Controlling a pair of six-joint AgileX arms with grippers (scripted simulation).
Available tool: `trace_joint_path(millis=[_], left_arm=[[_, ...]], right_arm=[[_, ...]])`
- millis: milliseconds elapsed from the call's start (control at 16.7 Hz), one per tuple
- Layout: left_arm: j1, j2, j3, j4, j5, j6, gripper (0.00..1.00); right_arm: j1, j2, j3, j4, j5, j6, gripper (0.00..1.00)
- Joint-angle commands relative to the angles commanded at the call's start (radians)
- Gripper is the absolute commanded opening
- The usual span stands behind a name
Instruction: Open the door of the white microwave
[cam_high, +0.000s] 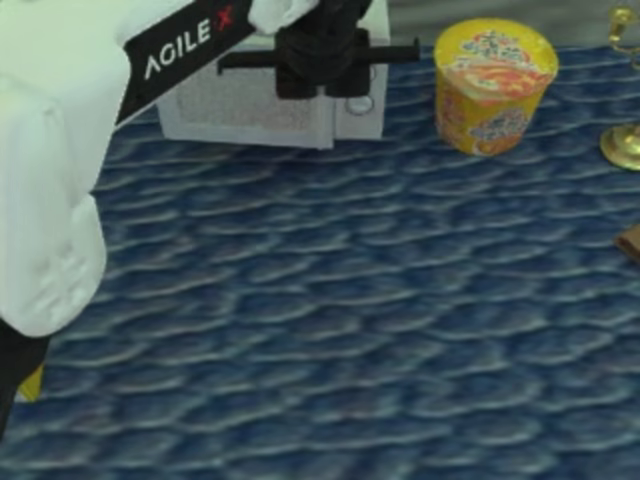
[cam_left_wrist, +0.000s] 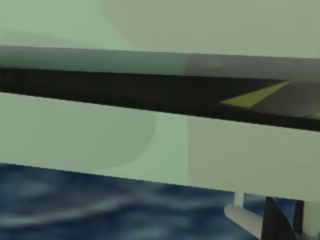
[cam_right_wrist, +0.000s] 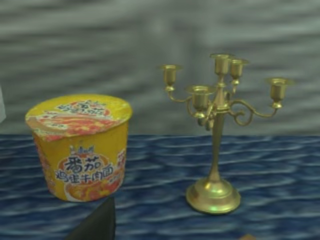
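Top view: left gripper (cam_high: 322, 62) sits over the boxy white microwave (cam_high: 200, 110) with mesh-windowed door (cam_high: 245, 105); can't tell its grip.

white microwave (cam_high: 350, 115) at the table's far left; its mesh-windowed door (cam_high: 240, 105) slightly ajar

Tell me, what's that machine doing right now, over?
Left pincer over the white microwave, at the top of the door; grip unclear. Right pincer out of sight. Noodle cup beside the microwave, candelabra farther right.
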Motion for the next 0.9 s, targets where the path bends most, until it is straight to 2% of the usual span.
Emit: trace_joint_path(millis=[540, 900], left_arm=[[0.005, -0.097, -0.166, 0.09, 0.037, 0.079, 0.0], [0.005, -0.101, -0.173, 0.094, 0.038, 0.083, 0.0]], right_arm=[[0.0, 0.0, 0.0, 0.0, 0.0, 0.0, 1.0], [0.0, 0.0, 0.0, 0.0, 0.0, 0.0, 1.0]])
